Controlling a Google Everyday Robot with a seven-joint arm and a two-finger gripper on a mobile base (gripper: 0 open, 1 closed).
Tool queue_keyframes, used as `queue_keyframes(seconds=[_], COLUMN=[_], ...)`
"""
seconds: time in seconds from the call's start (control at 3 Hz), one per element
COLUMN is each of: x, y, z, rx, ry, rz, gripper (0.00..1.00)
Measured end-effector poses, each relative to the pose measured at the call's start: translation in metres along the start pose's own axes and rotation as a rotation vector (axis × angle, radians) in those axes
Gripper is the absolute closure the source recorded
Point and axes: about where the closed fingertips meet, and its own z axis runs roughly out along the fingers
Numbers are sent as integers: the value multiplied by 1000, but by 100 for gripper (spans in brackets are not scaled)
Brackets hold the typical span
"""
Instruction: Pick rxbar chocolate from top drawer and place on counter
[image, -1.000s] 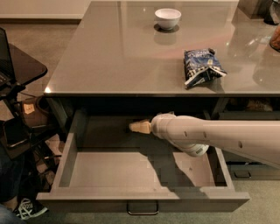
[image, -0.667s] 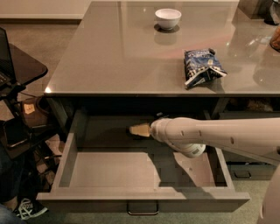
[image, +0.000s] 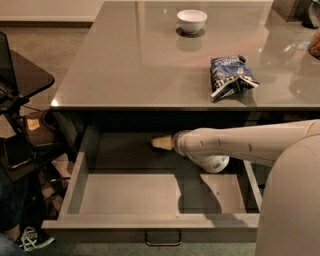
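The top drawer (image: 150, 221) stands pulled wide open below the counter (image: 135, 65), its grey floor bare where it shows. My white arm reaches in from the right. My gripper (image: 161, 142) points left, deep inside the drawer near its dark back wall. The rxbar chocolate is hidden. The back of the drawer lies in shadow under the counter's edge, and my arm covers its right part.
A blue-and-white snack bag (image: 231, 76) lies on the counter at the right and a white bowl (image: 192, 20) stands at the back. A black side table (image: 27, 75) with clutter beneath it is on the left. A bulky white arm segment (image: 292, 200) fills the lower right corner.
The gripper has stayed almost in place at the back of the drawer. The forearm now lies flatter, and a bulky arm segment has come into view at the lower right.
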Motion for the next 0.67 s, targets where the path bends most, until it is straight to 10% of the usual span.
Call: queue_keyframes(seconds=[0.67], x=[-25], y=[-18], z=[10], rx=[28], ry=[-42], rz=[25], gripper=[0])
